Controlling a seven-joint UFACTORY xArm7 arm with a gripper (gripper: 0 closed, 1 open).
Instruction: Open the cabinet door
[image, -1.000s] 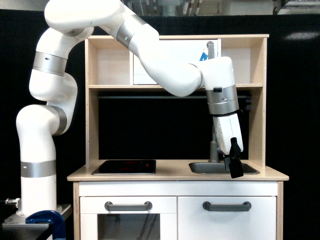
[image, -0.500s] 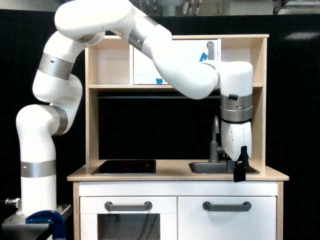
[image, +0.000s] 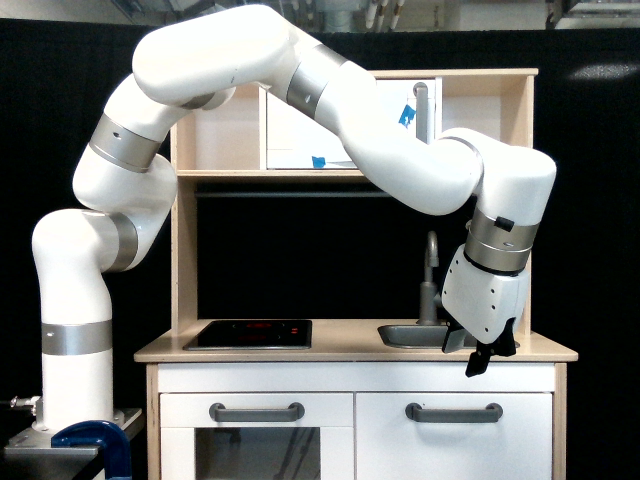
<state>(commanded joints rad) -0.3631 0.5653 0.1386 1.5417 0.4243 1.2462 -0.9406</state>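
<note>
the cabinet door (image: 455, 440) sits at the lower part of the toy kitchen, on the exterior view's right, under the countertop (image: 340, 350). it is flush with its frame, so closed. its grey bar handle (image: 454, 411) runs horizontally near the door's top edge. nothing touches it.

the gripper (image: 481, 360) hangs just above and slightly to the exterior view's right of the handle, in front of the counter's front edge, pointing down and a bit tilted. its dark fingers are parted, with a clear gap between them.

judged step: approach to the handle, grasp not yet made. to do it well: fingers need a gap wide enough for the bar, so that should be kept while descending. the arm should drop and shift toward the exterior view's left to land near the bar's middle, not on a mounting end. the fingers should straddle the bar from above and below, and only then close. the hinge side is not visible, so the pull should start gentle and follow whichever arc the door gives.

beside it, the windowed door (image: 255, 440) has a similar handle; not the target. the sink (image: 420, 336) and faucet (image: 430, 280) sit behind the wrist, so the wrist needs to stay clear of them.
</note>
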